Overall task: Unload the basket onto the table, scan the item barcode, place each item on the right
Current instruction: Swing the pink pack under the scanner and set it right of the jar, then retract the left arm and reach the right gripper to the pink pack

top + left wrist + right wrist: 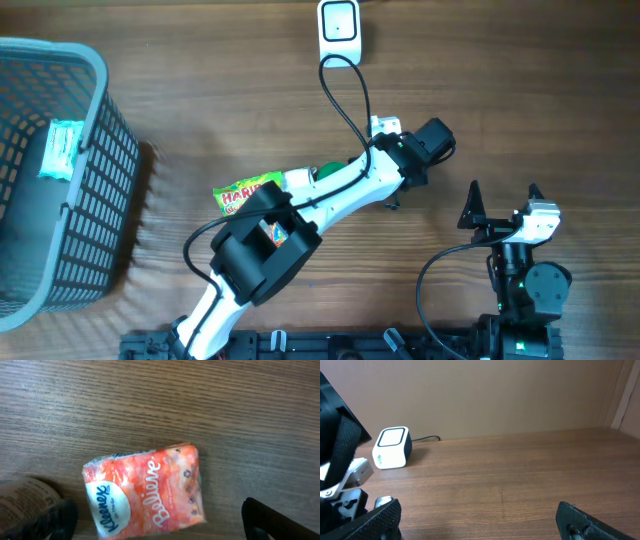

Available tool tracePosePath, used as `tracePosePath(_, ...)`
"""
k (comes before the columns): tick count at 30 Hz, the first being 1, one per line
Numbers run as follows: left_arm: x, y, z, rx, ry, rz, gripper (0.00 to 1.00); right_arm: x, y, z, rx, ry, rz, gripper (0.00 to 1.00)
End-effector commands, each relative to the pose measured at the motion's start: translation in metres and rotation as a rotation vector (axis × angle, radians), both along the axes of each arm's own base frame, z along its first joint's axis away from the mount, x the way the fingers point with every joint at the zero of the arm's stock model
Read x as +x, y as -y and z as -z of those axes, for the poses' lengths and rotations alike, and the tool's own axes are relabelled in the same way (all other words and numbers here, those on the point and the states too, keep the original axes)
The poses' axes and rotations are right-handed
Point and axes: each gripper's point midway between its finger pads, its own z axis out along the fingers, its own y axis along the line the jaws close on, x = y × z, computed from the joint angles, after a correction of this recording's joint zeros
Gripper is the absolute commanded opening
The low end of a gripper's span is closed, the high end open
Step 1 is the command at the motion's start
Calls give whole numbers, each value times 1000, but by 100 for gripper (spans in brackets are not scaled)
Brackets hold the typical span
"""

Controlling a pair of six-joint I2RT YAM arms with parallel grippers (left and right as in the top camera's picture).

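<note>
Far left: grey basket [100,150]. Centre: Haribo bag [245,193]; further right, Kleenex pack [145,490], lies flat on the table [225,410] between the left gripper [157,512] jaws, spread wide either side. Top centre: white scanner [340,25]. Right: right gripper [500,205], jaws apart, holds nothing.

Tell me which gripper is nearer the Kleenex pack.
Left. The left gripper hangs over the Kleenex pack; the right gripper sits apart, the pack absent from its wrist view.
</note>
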Motion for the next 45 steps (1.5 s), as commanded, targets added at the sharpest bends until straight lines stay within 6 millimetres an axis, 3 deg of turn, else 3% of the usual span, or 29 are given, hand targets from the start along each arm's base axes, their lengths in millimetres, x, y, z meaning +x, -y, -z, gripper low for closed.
tracePosePath(1,18,21,-98,-156,155,47,100,0,-2,-2,-12,7,-11,100)
tracePosePath(3,30,26,-153,-214,272,89,100,0,-2,-2,-12,7,-11,100)
tracePosePath(5,43,20,-221,-221,441,118,100,0,-2,-2,-12,7,-11,100)
tracePosePath(6,48,12,-262,-200,545,144,100,0,-2,-2,-12,7,-11,100)
tracePosePath(11,53,-31,-386,1,870,244,100,0,-2,-2,-12,7,-11,100)
tracePosePath(14,52,-69,-451,150,1033,239,100,0,-2,-2,-12,8,-11,100)
tracePosePath(15,47,-93,-484,209,1111,197,100,0,-2,-2,-12,7,-11,100)
tracePosePath(17,40,-123,-522,267,1197,141,100,0,-2,-2,-13,7,-11,100)
tracePosePath(20,21,-175,-576,302,1319,19,100,0,-2,-2,-12,7,-11,100)
tracePosePath(22,-6,-228,-617,263,1417,-112,100,0,-2,-2,-12,7,-11,100)
tracePosePath(27,-35,-289,-634,348,1420,-239,100,0,-5,-2,1,8,-26,100)
tracePosePath(30,-58,-323,-641,339,1426,-311,100,0,-7,-2,144,12,-34,100)
tracePosePath(31,-68,-336,-643,296,1440,-356,100,0,-8,-2,212,13,-33,99)
tracePosePath(34,-97,-365,-637,199,1454,-430,100,0,-12,-2,648,13,-39,100)
tracePosePath(39,-122,-375,-617,154,1455,-374,100,-3,-41,-6,1225,-75,-164,100)
tracePosePath(41,-127,-374,-610,144,1456,-343,100,-14,-75,-9,1283,-203,-345,100)
tracePosePath(44,-128,-370,-596,131,1451,-300,100,-23,-93,-11,1642,-366,-382,100)
tracePosePath(45,-128,-369,-593,113,1451,-302,100,-25,-98,-19,1615,-362,-436,100)
